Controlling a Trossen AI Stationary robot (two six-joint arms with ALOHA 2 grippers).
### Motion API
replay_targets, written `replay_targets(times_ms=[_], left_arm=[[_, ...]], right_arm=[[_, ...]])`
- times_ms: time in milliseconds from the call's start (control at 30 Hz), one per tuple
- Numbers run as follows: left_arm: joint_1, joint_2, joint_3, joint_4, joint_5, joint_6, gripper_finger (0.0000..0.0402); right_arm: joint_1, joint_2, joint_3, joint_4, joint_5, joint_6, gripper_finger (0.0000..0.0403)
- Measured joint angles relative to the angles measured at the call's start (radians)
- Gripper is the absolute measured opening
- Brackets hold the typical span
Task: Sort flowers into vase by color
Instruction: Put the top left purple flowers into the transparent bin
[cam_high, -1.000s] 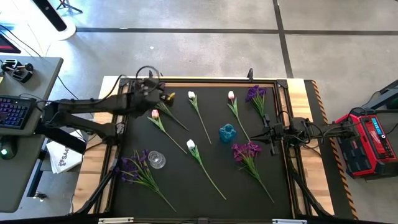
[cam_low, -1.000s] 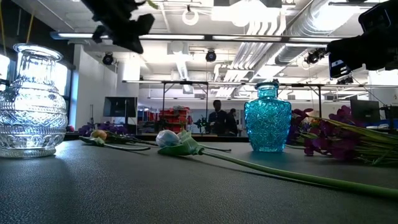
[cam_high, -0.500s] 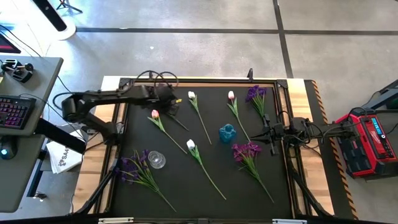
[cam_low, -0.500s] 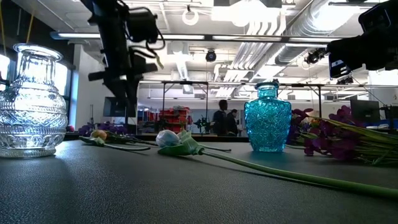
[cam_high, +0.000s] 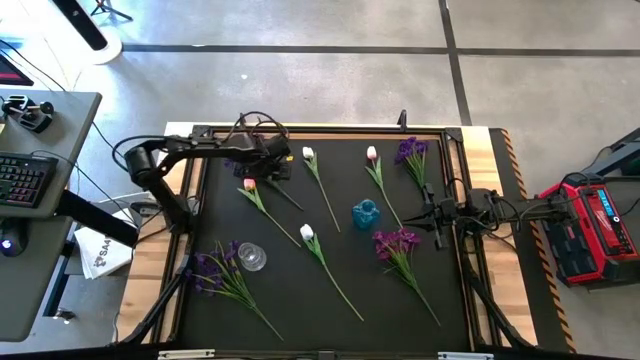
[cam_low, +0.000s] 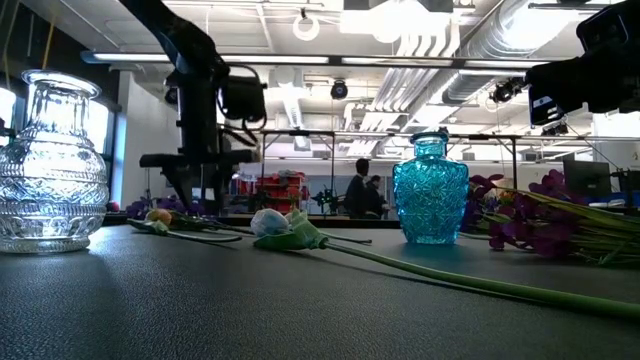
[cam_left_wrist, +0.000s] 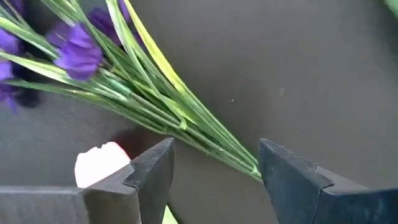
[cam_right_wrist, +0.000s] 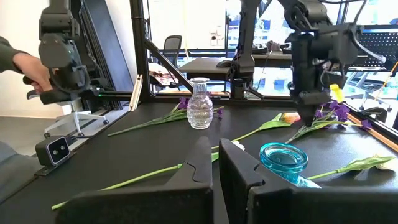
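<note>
L gripper (cam_left_wrist: 214, 171) jaws apart over purple sprig (cam_left_wrist: 124, 81), seemingly untouched

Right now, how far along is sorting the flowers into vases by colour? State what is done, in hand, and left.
Done: nothing; the clear vase and the blue vase stand empty. In hand: the left gripper hangs open over a purple sprig, at its stems; the right gripper waits shut near the blue vase. Left: the tulips and other purple sprigs all lie on the mat.
</note>
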Motion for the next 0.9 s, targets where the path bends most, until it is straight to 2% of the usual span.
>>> replay_targets(times_ms=[300,567,733,900], left_arm=[[0.029,0.036,0.000,0.007,0.076,-0.080,0.0205],[0.056,0.105,0.003,0.019,0.092,-0.119,0.0187],[0.056,0.108,0.003,0.031,0.100,-0.098,0.0148],[0.060,0.064,-0.002,0.053,0.103,-0.044,0.0088]], right_arm=[[0.000,0.000,0.000,0.000,0.000,0.000,0.0000],[0.000,0.000,0.000,0.000,0.000,0.000,0.0000],[0.000,0.000,0.000,0.000,0.000,0.000,0.0000],[0.000,0.000,0.000,0.000,0.000,0.000,0.0000]])
